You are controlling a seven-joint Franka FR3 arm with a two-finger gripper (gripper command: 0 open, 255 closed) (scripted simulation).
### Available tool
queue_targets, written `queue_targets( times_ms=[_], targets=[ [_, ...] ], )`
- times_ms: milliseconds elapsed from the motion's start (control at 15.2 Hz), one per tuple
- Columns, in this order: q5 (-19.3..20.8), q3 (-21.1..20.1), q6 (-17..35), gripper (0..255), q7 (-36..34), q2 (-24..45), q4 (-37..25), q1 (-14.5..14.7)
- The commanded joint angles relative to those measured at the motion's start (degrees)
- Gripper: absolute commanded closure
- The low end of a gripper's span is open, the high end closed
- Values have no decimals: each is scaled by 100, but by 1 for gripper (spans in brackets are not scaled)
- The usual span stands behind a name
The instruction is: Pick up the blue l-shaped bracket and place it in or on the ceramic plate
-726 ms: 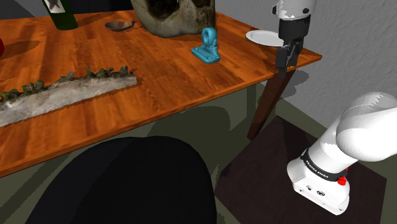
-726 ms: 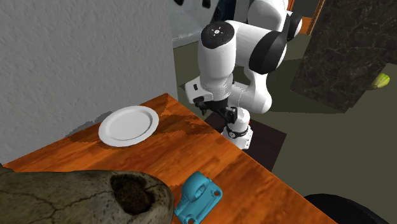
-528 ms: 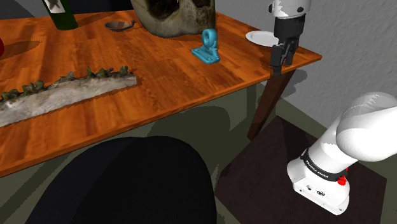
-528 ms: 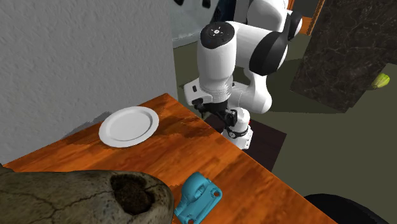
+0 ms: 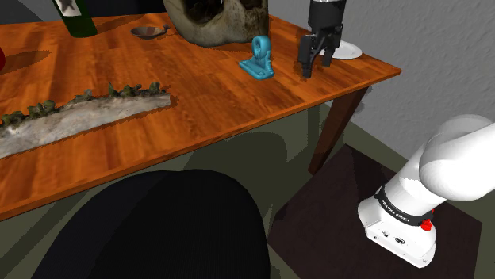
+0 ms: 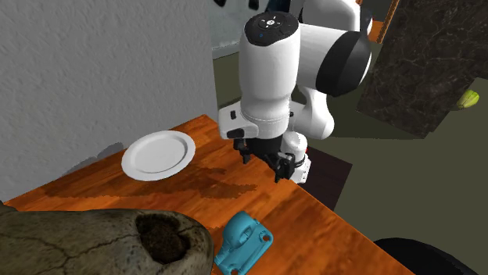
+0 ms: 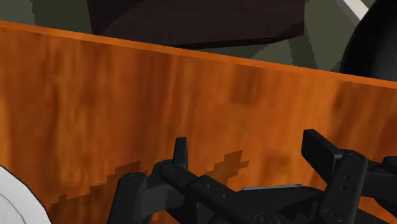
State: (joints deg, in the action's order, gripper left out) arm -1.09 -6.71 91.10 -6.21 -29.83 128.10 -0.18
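Jaws are spread wide and empty on the gripper (image 5: 315, 65), which is poised above the table (image 5: 198, 87) near its corner. The white plate (image 5: 349, 52) is seen just cornerward of it. The blue bracket (image 5: 259, 59) is found nearby on the opposite side, farther from that corner.

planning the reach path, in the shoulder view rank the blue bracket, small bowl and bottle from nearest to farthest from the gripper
Measured from the gripper in the shoulder view:
1. bracket, nearest, just to the gripper's left.
2. bowl, farther left, beyond the bracket.
3. bottle, farthest, at the upper left edge.
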Motion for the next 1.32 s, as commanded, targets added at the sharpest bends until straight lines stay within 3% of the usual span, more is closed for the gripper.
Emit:
queue_targets(
  times_ms=[0, 726, 1254],
  targets=[
    [-56, -63, 109, 0, -170, 184, -283, -7],
    [-53, -439, 647, 0, -1156, 1642, -2300, -56],
    [-57, -450, 1236, 0, -1163, 1640, -1723, -50]
  ],
)
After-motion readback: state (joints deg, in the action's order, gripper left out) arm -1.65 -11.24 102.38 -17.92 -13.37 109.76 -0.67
